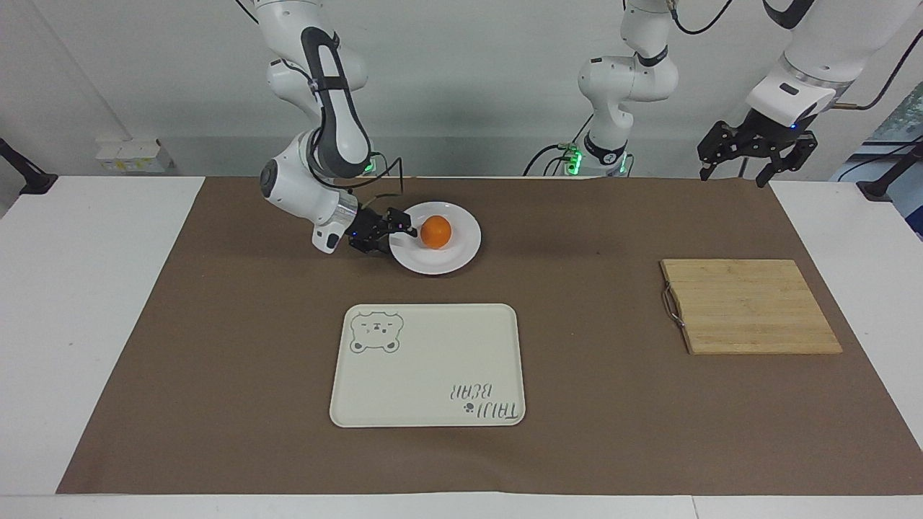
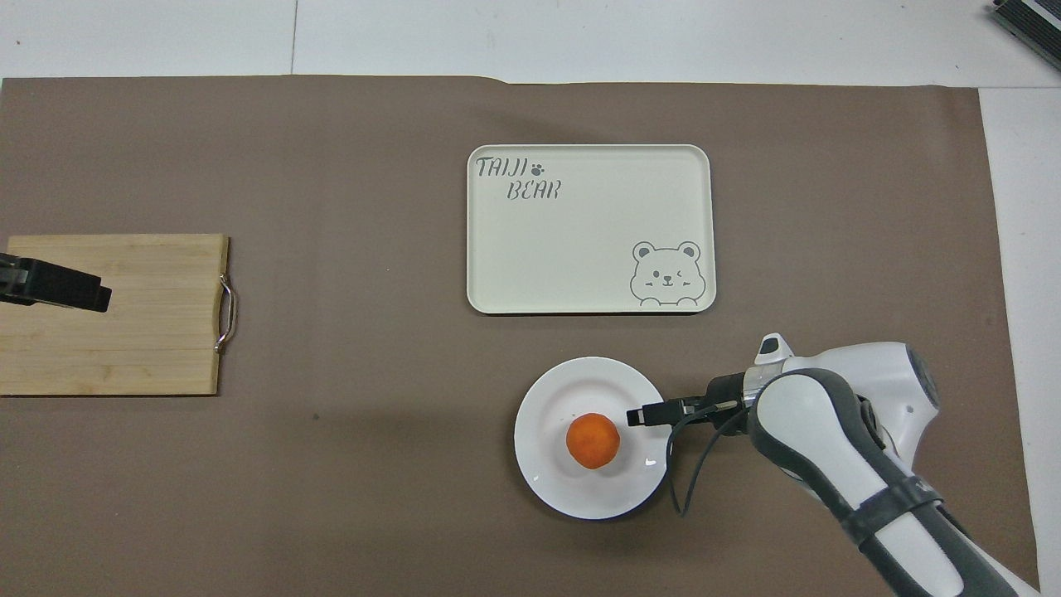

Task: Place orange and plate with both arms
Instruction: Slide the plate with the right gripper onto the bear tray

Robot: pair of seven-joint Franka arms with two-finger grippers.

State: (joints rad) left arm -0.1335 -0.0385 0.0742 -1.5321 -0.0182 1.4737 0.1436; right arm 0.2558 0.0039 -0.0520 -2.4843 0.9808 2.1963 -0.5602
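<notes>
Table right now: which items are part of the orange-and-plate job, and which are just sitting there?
In play:
- orange, on the plate
- plate, nearer to the robots than the tray
- right gripper, reaching in over the plate's rim beside the orange
- left gripper, waiting raised at its own end of the table

Lying about:
- bear tray
- wooden cutting board

1. Both arms [image 1: 317, 108] are glossy white with rounded joints.
2. The right one's got a dark grey band [image 2: 837, 439] running along its link.
3. Black claws [image 1: 757, 148], thin black cables, green lights at the bases [image 1: 573, 160].
</notes>
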